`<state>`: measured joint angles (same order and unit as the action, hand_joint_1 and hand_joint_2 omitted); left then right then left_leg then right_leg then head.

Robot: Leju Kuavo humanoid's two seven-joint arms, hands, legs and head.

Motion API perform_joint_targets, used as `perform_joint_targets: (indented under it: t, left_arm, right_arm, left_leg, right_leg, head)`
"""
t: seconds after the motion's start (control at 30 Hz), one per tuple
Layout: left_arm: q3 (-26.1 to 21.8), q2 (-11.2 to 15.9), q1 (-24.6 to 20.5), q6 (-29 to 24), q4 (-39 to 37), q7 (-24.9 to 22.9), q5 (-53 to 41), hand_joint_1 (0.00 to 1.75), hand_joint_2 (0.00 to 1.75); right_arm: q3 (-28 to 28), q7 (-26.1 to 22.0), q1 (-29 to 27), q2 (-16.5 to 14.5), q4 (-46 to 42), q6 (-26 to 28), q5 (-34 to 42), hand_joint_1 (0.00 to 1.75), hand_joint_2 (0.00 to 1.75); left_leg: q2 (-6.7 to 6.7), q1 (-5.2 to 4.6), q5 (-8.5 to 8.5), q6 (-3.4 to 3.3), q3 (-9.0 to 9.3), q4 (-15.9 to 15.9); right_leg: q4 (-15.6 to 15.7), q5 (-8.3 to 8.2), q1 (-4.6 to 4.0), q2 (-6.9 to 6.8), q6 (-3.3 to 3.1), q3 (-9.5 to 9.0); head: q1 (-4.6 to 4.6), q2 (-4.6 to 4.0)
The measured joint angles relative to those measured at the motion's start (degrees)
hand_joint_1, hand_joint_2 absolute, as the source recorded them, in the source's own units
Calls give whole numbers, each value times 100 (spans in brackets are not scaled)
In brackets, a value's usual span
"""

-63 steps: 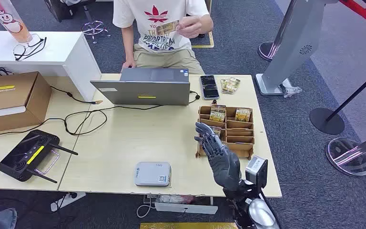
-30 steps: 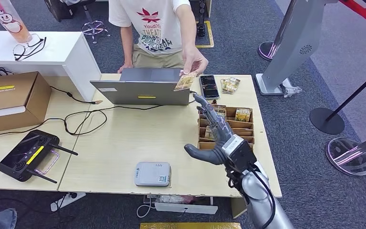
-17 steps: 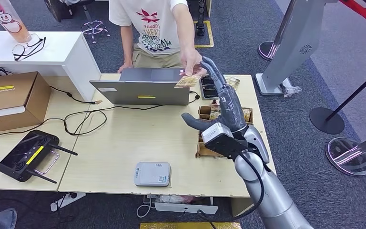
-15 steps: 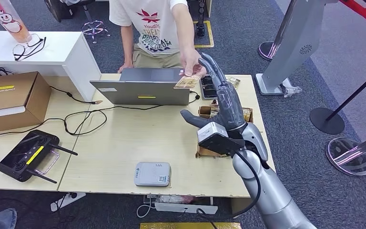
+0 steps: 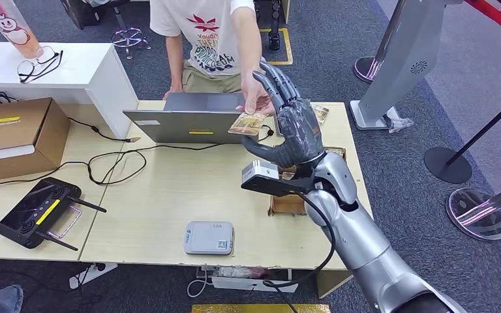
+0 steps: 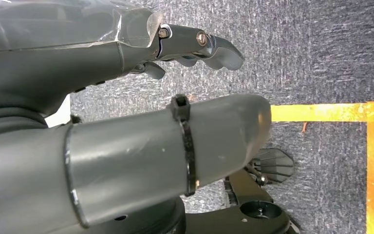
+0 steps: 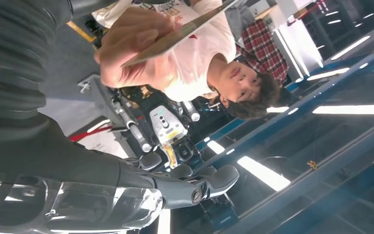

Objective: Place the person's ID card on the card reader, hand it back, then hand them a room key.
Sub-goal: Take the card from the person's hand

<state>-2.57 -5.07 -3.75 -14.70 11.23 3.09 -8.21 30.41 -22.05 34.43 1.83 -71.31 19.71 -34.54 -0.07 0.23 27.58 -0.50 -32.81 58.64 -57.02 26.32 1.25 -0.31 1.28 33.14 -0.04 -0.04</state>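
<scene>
Head view: my right hand point(image 5: 291, 127) raised above desk point(image 5: 169, 189), fingers spread, holding nothing, thumb just under ID card point(image 5: 248, 122). Card pinched in person's hand point(image 5: 256, 101), held out over laptop point(image 5: 199, 119) edge. Card reader point(image 5: 209, 237) near desk front edge, well apart from card. Left hand point(image 6: 126, 87) over carpet, fingers loosely apart, nothing grasped.

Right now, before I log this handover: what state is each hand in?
Left hand: open, holding nothing.
Right hand: open, raised beside the ID card, which the person's hand holds.
</scene>
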Motion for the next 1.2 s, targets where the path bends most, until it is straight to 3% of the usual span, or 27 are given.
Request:
perform_joint_targets:
  t: [0.27,0.37,0.4,0.5,0.53,0.87,1.2]
  left_arm:
    - [25,-2,-23,-15,0,-6,-1,0,0]
    - [26,-2,-23,-17,0,-5,-1,0,0]
    - [26,-1,-23,-19,0,-5,-1,0,0]
    - [27,-1,-23,-23,0,-5,3,0,0]
    - [27,-1,-23,-25,0,-5,7,0,0]
    - [26,-2,-22,-58,0,-1,43,0,0]
    - [26,-4,-21,-66,0,39,33,0,0]
  right_arm:
    - [88,-21,61,21,304,64,33,0,175]
    - [103,-36,62,22,369,81,88,15,175]
    - [108,-43,62,22,386,85,101,33,175]
    - [125,-61,63,22,429,88,109,108,175]
    - [133,-63,64,22,440,88,111,120,175]
    - [208,-87,102,21,506,81,120,156,175]
    - [261,-119,139,17,559,85,208,159,175]
  left_leg:
    - [0,0,0,0,0,0]
    - [0,0,0,0,0,0]
    - [0,0,0,0,0,0]
    - [0,0,0,0,0,0]
    - [0,0,0,0,0,0]
    - [0,0,0,0,-1,0]
    - [-1,0,0,0,-1,0]
  right_leg:
    - [0,0,0,0,0,0]
    - [0,0,0,0,0,0]
    - [0,0,0,0,0,0]
    - [0,0,0,0,0,0]
    - [0,0,0,0,0,0]
    - [0,0,0,0,0,0]
    - [0,0,0,-1,0,0]
  head:
    - [0,0]
    - [0,0]
    - [0,0]
    - [0,0]
    - [0,0]
    - [0,0]
    - [1,0]
